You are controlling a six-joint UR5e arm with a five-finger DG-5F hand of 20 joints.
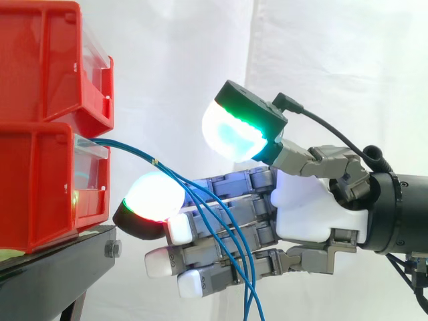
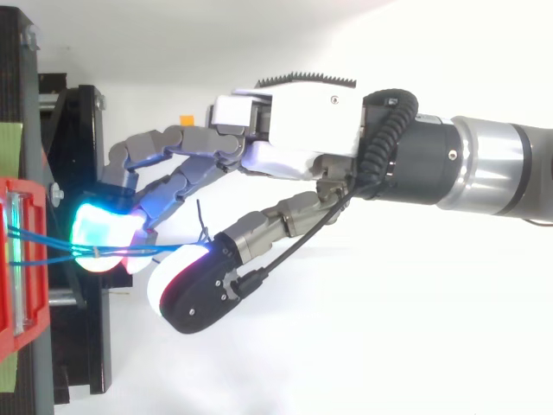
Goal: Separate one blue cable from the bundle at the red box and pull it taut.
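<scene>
Against white curtain (image 1: 200, 53), blue cables (image 1: 144, 156) from the red bin (image 1: 40, 187) cross the hand's (image 1: 307, 207) bent, ungripping fingers (image 1: 257, 208).

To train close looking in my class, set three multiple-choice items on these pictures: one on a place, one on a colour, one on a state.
1. Where do the cables come out?
A) a hole in the curtain
B) the lower red bin
C) a spool on the floor

2. What colour are the cables?
A) green
B) blue
C) yellow

3. Past the hand, the cables
A) hang loose downward
B) run taut and level
C) lie coiled on a table

Key:
1 B, in the side view they leave over that bin's front.
2 B, every strand is blue in both views.
3 A, they curve down across the hand and drop to the side view's lower edge.
</scene>
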